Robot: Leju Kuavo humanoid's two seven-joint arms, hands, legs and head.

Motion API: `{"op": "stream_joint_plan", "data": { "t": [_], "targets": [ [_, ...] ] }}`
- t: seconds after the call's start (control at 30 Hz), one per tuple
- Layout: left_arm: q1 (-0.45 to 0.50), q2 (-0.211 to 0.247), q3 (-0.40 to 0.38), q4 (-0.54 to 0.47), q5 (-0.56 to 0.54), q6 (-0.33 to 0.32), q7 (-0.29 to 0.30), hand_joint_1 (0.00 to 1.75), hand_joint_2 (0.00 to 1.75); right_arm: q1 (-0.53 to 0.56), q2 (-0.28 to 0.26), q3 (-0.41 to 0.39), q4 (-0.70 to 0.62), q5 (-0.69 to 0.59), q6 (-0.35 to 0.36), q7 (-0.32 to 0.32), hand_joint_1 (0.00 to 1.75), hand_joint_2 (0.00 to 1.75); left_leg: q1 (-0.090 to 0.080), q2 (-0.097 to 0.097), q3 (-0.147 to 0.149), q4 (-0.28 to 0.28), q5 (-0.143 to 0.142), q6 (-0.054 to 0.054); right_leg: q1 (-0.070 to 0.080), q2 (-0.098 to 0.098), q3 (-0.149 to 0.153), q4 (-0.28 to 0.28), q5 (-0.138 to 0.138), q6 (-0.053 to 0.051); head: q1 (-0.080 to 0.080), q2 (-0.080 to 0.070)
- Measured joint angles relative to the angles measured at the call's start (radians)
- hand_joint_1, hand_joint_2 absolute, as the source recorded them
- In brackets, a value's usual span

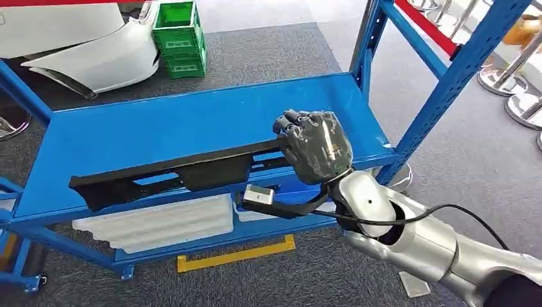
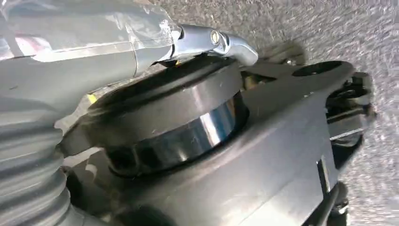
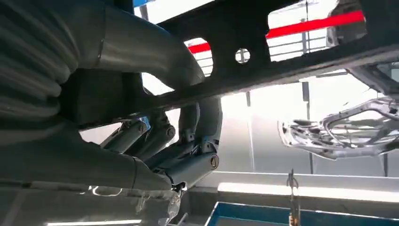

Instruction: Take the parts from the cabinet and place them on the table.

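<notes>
One right hand (image 1: 314,146), just right of centre in the head view, grips the right end of a long black part (image 1: 172,171) lying along the front of the blue shelf (image 1: 160,121). Judging by its thin pierced bar, the part is light and stiff but will swing when held endwise; a mid-length hold would balance better. Left hand (image 2: 42,155): state cannot be told.

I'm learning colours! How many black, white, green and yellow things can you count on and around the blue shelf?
Black: 1, the long black part held by the right hand
White: 2, the white moulded part and the white bumper
Green: 2, the stacked green crates
Yellow: 1, the yellow strip
Total: 6
</notes>
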Motion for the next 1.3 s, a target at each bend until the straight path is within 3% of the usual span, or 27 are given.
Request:
{"op": "stream_joint_plan", "data": {
  "t": [0.07, 0.1, 0.13, 0.17, 0.2, 0.3, 0.33, 0.37, 0.4, 0.47, 0.5, 0.57, 0.6, 0.63, 0.67, 0.7, 0.8, 0.83, 0.9, 0.97, 1.0, 1.07, 1.13, 1.17, 1.2, 1.23, 1.3],
  "targets": [
    [0.002, 0.003, 0.000, 0.000, 0.000, 0.000, 0.000, 0.00, 1.75, 0.002, 0.000, 0.000, 0.000, 0.000, 0.000, 0.000, 1.75, 1.75, 0.010, 0.003, 0.047, -0.063, 0.053, -0.015, -0.009, -0.013, -0.005, 0.010, -0.004, 0.008, -0.004, 0.000],
    [0.002, 0.004, 0.000, 0.000, 0.000, 0.000, 0.002, 0.00, 1.75, 0.001, 0.001, 0.000, 0.000, 0.000, 0.000, 0.000, 1.75, 1.75, 0.017, 0.012, 0.095, -0.147, 0.097, -0.024, -0.016, -0.021, -0.007, 0.019, -0.008, 0.015, -0.007, 0.000],
    [0.006, 0.005, 0.000, 0.001, 0.001, 0.000, 0.007, 0.00, 1.75, 0.001, 0.001, 0.000, 0.000, 0.000, 0.000, 0.000, 1.75, 1.75, 0.025, 0.036, 0.138, -0.241, 0.127, -0.037, -0.018, -0.027, -0.010, 0.031, -0.016, 0.027, -0.009, 0.000],
    [0.009, 0.005, 0.000, 0.000, 0.002, 0.000, 0.006, 0.00, 1.75, 0.002, 0.001, 0.000, 0.000, 0.001, 0.000, 0.000, 1.75, 1.75, 0.010, 0.060, 0.147, -0.250, 0.104, -0.042, -0.014, -0.030, -0.017, 0.036, -0.020, 0.034, -0.022, 0.000],
    [0.009, 0.005, 0.000, 0.000, 0.002, 0.000, 0.005, 0.00, 1.75, 0.001, 0.001, 0.000, 0.000, 0.001, 0.000, 0.000, 1.75, 1.75, 0.009, 0.055, 0.140, -0.256, 0.115, -0.014, -0.008, -0.039, -0.022, 0.045, -0.021, 0.041, -0.036, 0.000],
    [0.009, 0.005, 0.000, 0.000, 0.001, -0.001, 0.004, 0.00, 1.75, 0.000, 0.002, 0.000, 0.000, 0.004, -0.001, -0.001, 1.75, 1.75, 0.010, 0.029, 0.126, -0.258, 0.110, 0.014, -0.007, -0.061, -0.025, 0.052, -0.017, 0.049, -0.018, 0.000],
    [0.009, 0.005, 0.000, 0.000, 0.001, -0.001, 0.003, 0.00, 1.75, 0.000, 0.003, -0.001, 0.000, 0.004, -0.001, 0.000, 1.75, 1.75, 0.014, 0.022, 0.126, -0.265, 0.115, 0.028, -0.012, -0.041, -0.028, 0.060, -0.033, 0.058, -0.017, 0.000],
    [0.008, 0.005, 0.000, 0.000, 0.001, -0.001, 0.003, 0.00, 1.75, 0.000, 0.003, -0.002, 0.000, 0.005, -0.002, -0.001, 1.75, 1.75, 0.014, 0.016, 0.123, -0.265, 0.119, 0.034, -0.015, 0.000, -0.040, 0.087, -0.059, 0.060, -0.012, 0.000],
    [0.006, 0.005, 0.000, 0.000, 0.001, -0.001, 0.003, 0.00, 1.75, -0.001, 0.003, -0.002, 0.000, 0.005, -0.002, -0.001, 1.75, 1.75, 0.014, 0.008, 0.119, -0.265, 0.122, 0.040, -0.015, 0.023, -0.067, 0.147, -0.099, 0.059, -0.007, 0.000],
    [0.003, 0.004, 0.000, 0.000, 0.001, -0.001, 0.003, 0.00, 1.75, 0.001, 0.003, -0.002, 0.000, 0.005, -0.003, -0.001, 1.75, 1.75, 0.011, -0.009, 0.110, -0.265, 0.127, 0.050, -0.011, 0.038, -0.142, 0.309, -0.167, 0.058, 0.000, 0.000],
    [0.003, 0.003, 0.000, 0.000, 0.001, -0.001, 0.003, 0.00, 1.75, 0.003, 0.003, -0.002, 0.000, 0.005, -0.003, -0.001, 1.75, 1.75, 0.008, -0.018, 0.107, -0.265, 0.129, 0.053, -0.008, 0.038, -0.167, 0.359, -0.176, 0.055, 0.003, 0.000],
    [0.004, 0.002, 0.000, 0.000, 0.001, -0.001, 0.003, 0.00, 1.75, 0.004, 0.003, -0.002, 0.000, 0.005, -0.003, -0.001, 1.75, 1.75, 0.002, -0.038, 0.105, -0.265, 0.132, 0.057, -0.002, 0.042, -0.152, 0.327, -0.129, 0.043, 0.007, 0.000],
    [0.004, 0.000, 0.000, -0.001, 0.001, -0.002, 0.003, 0.00, 1.75, 0.003, 0.003, -0.002, 0.000, 0.005, -0.003, -0.001, 1.75, 1.75, 0.000, -0.050, 0.107, -0.265, 0.133, 0.058, 0.002, 0.049, -0.112, 0.244, -0.078, 0.032, 0.011, 0.000],
    [0.003, -0.002, 0.000, -0.002, 0.001, -0.002, 0.003, 0.00, 1.75, 0.002, 0.003, -0.002, 0.000, 0.005, -0.003, -0.001, 1.75, 1.75, -0.002, -0.061, 0.108, -0.265, 0.134, 0.058, 0.008, 0.071, -0.065, 0.149, -0.029, 0.018, 0.014, 0.000],
    [0.003, -0.006, 0.000, -0.002, 0.001, -0.002, 0.003, 0.00, 1.75, 0.001, 0.003, -0.003, 0.000, 0.005, -0.003, -0.001, 1.75, 1.75, 0.003, -0.067, 0.106, -0.266, 0.136, 0.057, 0.009, 0.123, -0.039, 0.081, -0.019, 0.005, 0.015, 0.000],
    [0.000, -0.006, 0.000, -0.002, 0.001, -0.001, 0.003, 0.00, 1.75, 0.002, 0.004, -0.004, 0.000, 0.005, -0.003, -0.001, 1.75, 1.75, 0.000, -0.075, 0.098, -0.264, 0.140, 0.052, 0.006, 0.143, -0.034, 0.073, -0.014, 0.006, 0.001, 0.000],
    [0.000, -0.006, 0.000, -0.002, 0.001, 0.000, 0.003, 0.00, 1.75, -0.001, 0.004, -0.004, -0.001, 0.005, -0.003, -0.003, 1.75, 1.75, 0.012, -0.107, 0.090, -0.273, 0.153, 0.033, 0.015, 0.108, -0.031, 0.057, -0.011, 0.008, 0.020, 0.000],
    [-0.001, -0.005, 0.000, -0.002, 0.001, 0.000, 0.003, 0.00, 1.75, -0.002, 0.004, -0.004, -0.002, 0.005, -0.003, -0.003, 1.75, 1.75, -0.002, -0.120, 0.089, -0.273, 0.156, 0.025, -0.001, 0.088, -0.019, 0.018, -0.009, 0.007, 0.023, 0.000],
    [-0.002, -0.005, 0.000, -0.002, 0.001, 0.000, 0.003, 0.00, 1.75, -0.004, 0.006, -0.004, -0.004, 0.006, -0.004, -0.003, 1.75, 1.75, -0.005, -0.043, 0.067, -0.222, 0.107, 0.012, -0.004, 0.062, -0.009, 0.003, 0.004, 0.011, 0.004, 0.000],
    [-0.003, -0.003, 0.000, -0.002, 0.002, 0.001, 0.003, 0.00, 1.75, -0.003, 0.006, -0.003, -0.004, 0.006, -0.005, -0.003, 1.75, 1.75, 0.002, -0.020, 0.014, -0.088, 0.036, -0.004, -0.003, 0.032, -0.012, 0.007, 0.003, 0.005, -0.006, 0.000],
    [-0.003, -0.003, 0.000, -0.002, 0.002, 0.001, 0.003, 0.00, 1.75, -0.001, 0.006, -0.002, -0.004, 0.006, -0.005, -0.003, 1.75, 1.75, 0.004, -0.016, -0.006, -0.034, 0.019, -0.010, -0.004, 0.017, -0.013, 0.010, 0.001, 0.005, -0.006, 0.000],
    [-0.003, -0.002, 0.000, -0.002, 0.002, 0.001, 0.003, 0.00, 1.75, -0.001, 0.006, 0.000, -0.004, 0.006, -0.005, -0.003, 1.75, 1.75, 0.008, -0.010, 0.013, -0.048, 0.048, -0.020, -0.007, -0.009, -0.017, 0.019, -0.002, 0.010, -0.011, 0.000],
    [-0.002, 0.001, 0.000, 0.000, 0.002, 0.001, 0.007, 0.00, 1.75, -0.001, 0.006, 0.001, -0.005, 0.006, -0.005, -0.003, 1.75, 1.75, 0.015, 0.011, 0.091, -0.189, 0.122, -0.029, -0.012, -0.031, -0.020, 0.031, -0.010, 0.019, -0.017, 0.000],
    [0.004, 0.002, 0.000, 0.000, 0.003, 0.001, 0.010, 0.00, 1.75, -0.001, 0.006, 0.001, -0.005, 0.006, -0.005, -0.002, 1.75, 1.75, 0.014, 0.052, 0.119, -0.257, 0.125, -0.030, -0.008, -0.040, -0.023, 0.039, -0.016, 0.027, -0.018, 0.000],
    [0.006, 0.002, 0.000, 0.000, 0.005, 0.001, 0.009, 0.00, 1.75, -0.002, 0.006, 0.001, -0.007, 0.006, -0.006, 0.000, 1.75, 1.75, 0.003, 0.072, 0.118, -0.263, 0.121, -0.020, -0.002, -0.047, -0.028, 0.048, -0.019, 0.032, -0.031, 0.000],
    [0.005, 0.002, 0.000, 0.000, 0.004, 0.001, 0.008, 0.00, 1.75, -0.003, 0.006, 0.001, -0.008, 0.006, -0.006, 0.000, 1.75, 1.75, 0.005, 0.058, 0.111, -0.264, 0.124, 0.008, 0.001, -0.054, -0.032, 0.050, -0.020, 0.035, -0.030, 0.000],
    [0.006, 0.002, 0.000, 0.000, 0.002, 0.001, 0.007, 0.00, 1.75, -0.004, 0.006, 0.002, -0.008, 0.007, -0.006, 0.000, 1.75, 1.75, 0.000, 0.040, 0.104, -0.264, 0.128, 0.022, 0.002, -0.074, -0.029, 0.048, -0.017, 0.039, -0.016, 0.000]
  ]
}}
